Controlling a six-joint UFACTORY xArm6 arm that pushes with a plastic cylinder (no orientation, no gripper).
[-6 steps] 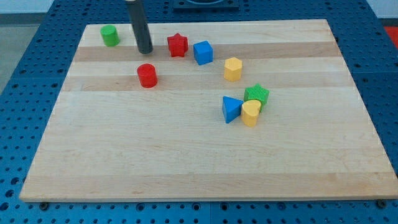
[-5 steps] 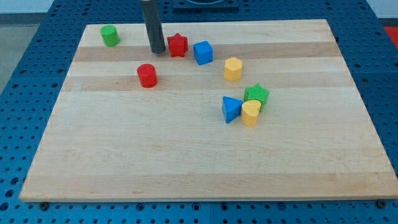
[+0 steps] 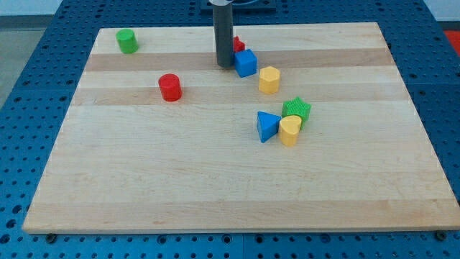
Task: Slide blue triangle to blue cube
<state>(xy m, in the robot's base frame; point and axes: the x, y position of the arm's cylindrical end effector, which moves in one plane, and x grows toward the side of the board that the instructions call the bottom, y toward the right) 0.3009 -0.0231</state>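
We have no jaws to open or clench, only a dark rod, so nothing is grasped; our tip (image 3: 225, 65) rests on the bench (image 3: 180, 180) near the view's top.

From the view's left: a green cylinder (image 3: 127, 41) sits alone in the top corner, and a red cylinder (image 3: 170, 87) stands well apart below it. Our tip comes next, just beside the blue cube (image 3: 245, 62), with a red block (image 3: 238, 44) half hidden behind the rod; its shape is unclear. A yellow block (image 3: 269, 79) follows, near the cube.

The blue triangle (image 3: 267, 126) lies lower, well apart from the cube, a small wedge touching a yellow heart (image 3: 290, 130) with a green block (image 3: 297, 109) just behind. We judge our tip is on the wrong side for pushing; it would need to go round below the triangle and drive it up toward the cube.
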